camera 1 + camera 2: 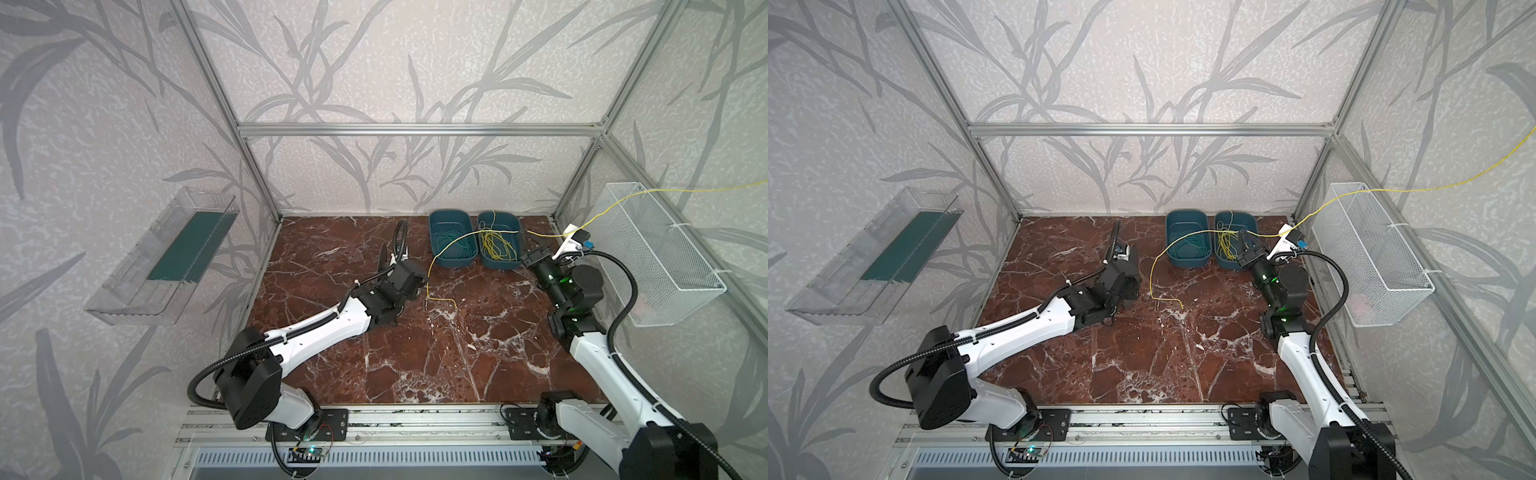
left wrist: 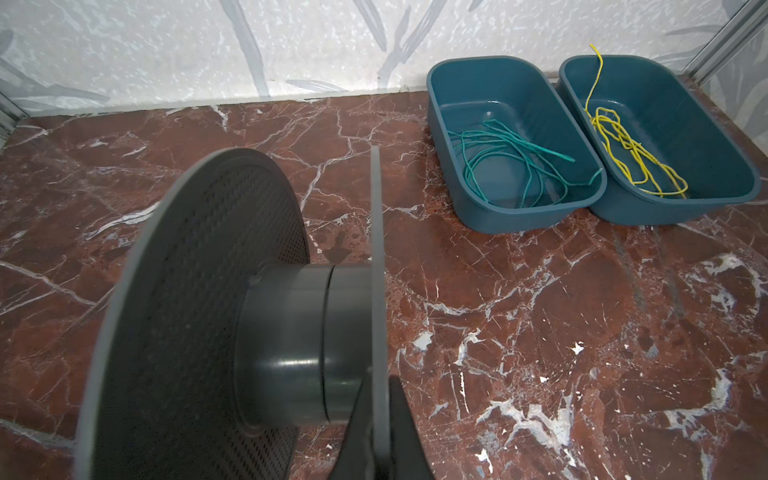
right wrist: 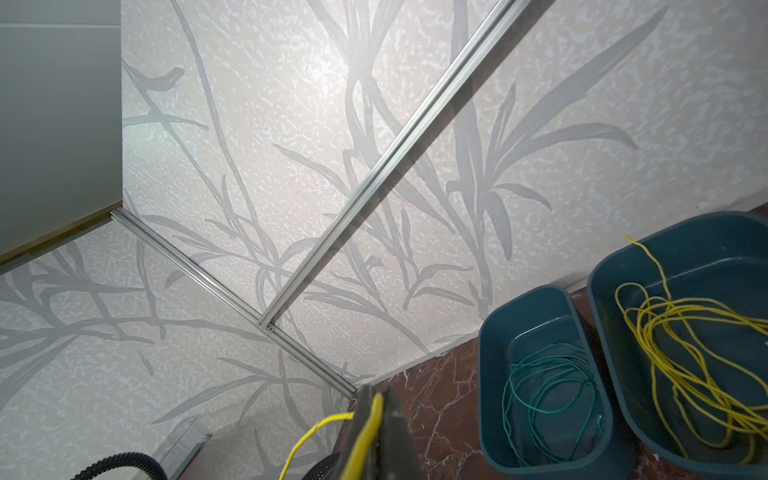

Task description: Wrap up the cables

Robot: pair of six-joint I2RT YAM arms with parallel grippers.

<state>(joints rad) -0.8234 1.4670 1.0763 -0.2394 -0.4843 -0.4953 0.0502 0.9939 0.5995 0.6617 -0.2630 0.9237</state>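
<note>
Over the marble tabletop (image 1: 415, 353), the left claw (image 2: 376, 440) clamps the reel (image 2: 286, 328) by its flange, hub exposed; the right claw (image 3: 372, 428) pinches the yellow cable (image 3: 324, 422), likely for winding.

In both top views yellow cable (image 1: 685, 190) runs off right edge, end unseen. Left wrist view: spool (image 2: 286, 332) cropped by picture edge. Right wrist view: right teal tub (image 3: 706, 245) cropped.
</note>
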